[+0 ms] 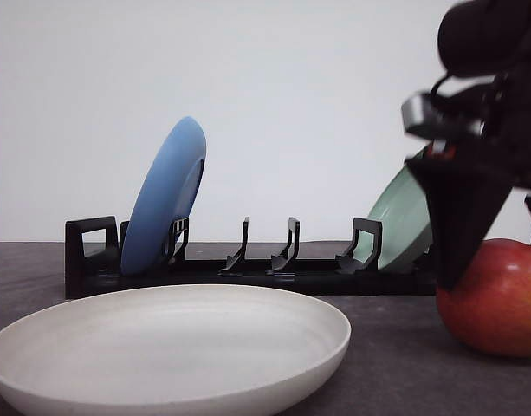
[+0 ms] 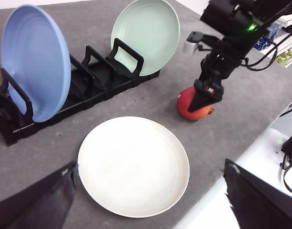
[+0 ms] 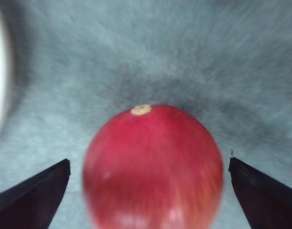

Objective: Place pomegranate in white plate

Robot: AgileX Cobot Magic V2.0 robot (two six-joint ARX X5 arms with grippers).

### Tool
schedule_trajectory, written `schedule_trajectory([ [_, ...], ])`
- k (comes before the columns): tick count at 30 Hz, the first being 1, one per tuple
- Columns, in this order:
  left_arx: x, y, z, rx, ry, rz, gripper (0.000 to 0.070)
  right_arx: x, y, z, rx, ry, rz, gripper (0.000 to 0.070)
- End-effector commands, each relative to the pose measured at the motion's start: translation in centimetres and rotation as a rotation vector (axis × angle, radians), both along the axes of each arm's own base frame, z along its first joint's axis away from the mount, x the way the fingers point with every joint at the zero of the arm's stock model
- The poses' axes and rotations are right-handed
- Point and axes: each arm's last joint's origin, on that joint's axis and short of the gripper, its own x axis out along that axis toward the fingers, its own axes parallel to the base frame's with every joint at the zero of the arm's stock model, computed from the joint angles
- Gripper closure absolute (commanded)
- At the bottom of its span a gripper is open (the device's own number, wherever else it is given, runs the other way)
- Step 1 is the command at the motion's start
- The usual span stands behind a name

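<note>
Grey counter [image 2: 260,90] held the plate [image 2: 134,164]; at its 2 o'clock, the right gripper [image 3: 146,191] straddled the pomegranate [image 3: 153,167], jaws released. Closing off-centre could roll it away.

Bare desk [image 2: 241,102] between pomegranate [image 2: 193,106] and white plate [image 2: 134,164], passage free. Black rack [image 2: 88,78] with blue plate [image 2: 36,59] and green plate [image 2: 146,28] blocks far side. Right pincer [image 3: 148,195] fingers straddle fruit, gaps either side.
</note>
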Motion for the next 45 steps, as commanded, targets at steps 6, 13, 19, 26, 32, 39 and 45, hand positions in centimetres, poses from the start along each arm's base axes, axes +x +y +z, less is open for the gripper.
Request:
schedule_trajectory([
  [6,0.0,0.0,0.2,-0.018,0.004,0.001,0.0108,0.7,0.5,-1.2,-0.018,0.038,0.020,0.0261],
  [13,0.0,0.0,0.2,-0.019,0.004,0.001,0.0108,1.5,1.9,1.3,0.058,0.033,0.005,0.0298],
  [19,0.0,-0.1,0.3,-0.030,-0.001,0.002,0.0108,0.5,8.0,4.5,0.189,-0.059,0.138,0.0295],
  [26,0.0,-0.1,0.4,-0.034,-0.003,0.004,0.0108,-1.7,14.7,2.8,0.216,-0.067,0.280,0.0295],
  [32,0.0,-0.1,0.4,-0.034,-0.002,0.004,0.0108,-2.7,17.1,0.2,0.187,-0.037,0.347,0.0295],
  [39,0.0,-0.1,0.4,-0.034,-0.002,0.004,0.0108,-2.8,17.6,-1.1,0.148,-0.017,0.358,0.0284],
  [45,0.0,-0.1,0.4,-0.034,-0.002,0.004,0.0108,-2.7,17.7,-1.2,0.146,-0.015,0.357,0.0042],
])
